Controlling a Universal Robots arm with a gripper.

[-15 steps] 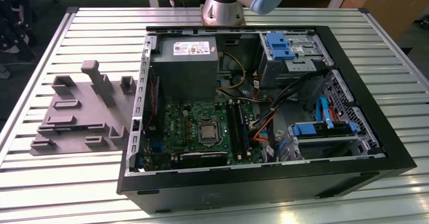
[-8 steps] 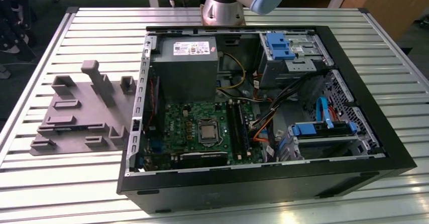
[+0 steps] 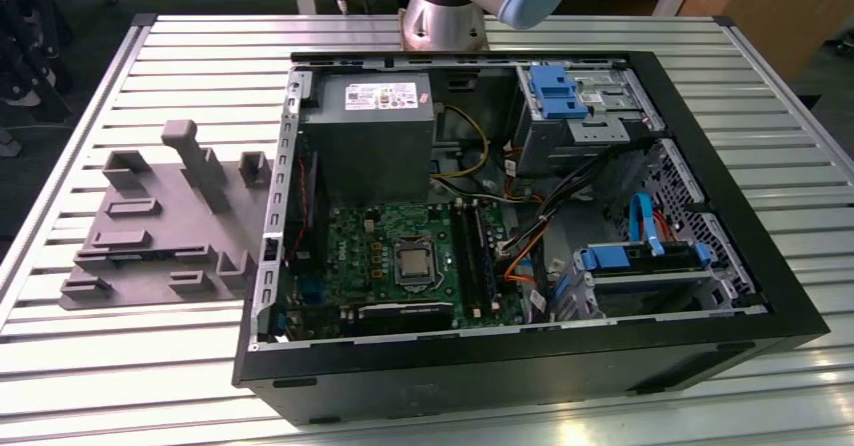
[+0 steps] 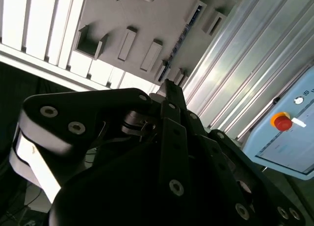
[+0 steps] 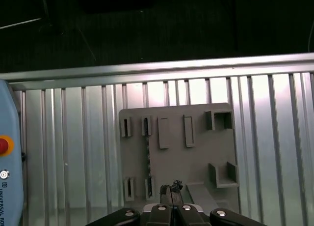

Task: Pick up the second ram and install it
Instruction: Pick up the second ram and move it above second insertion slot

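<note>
A slatted metal table (image 3: 160, 46) carries an open computer case (image 3: 534, 366). At the exterior view's left lies the grey fixture (image 3: 147, 236). Over it hangs the gripper (image 5: 171, 187), fingers pinched together, empty. The second ram (image 5: 148, 157) stands edgewise in the fixture.

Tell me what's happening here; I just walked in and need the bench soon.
The robot arm's gripper hangs above the grey plastic fixture on the slatted aluminium table. Beside the fixture lies the open computer case, its motherboard exposed. The gripper holds no memory stick.
</note>
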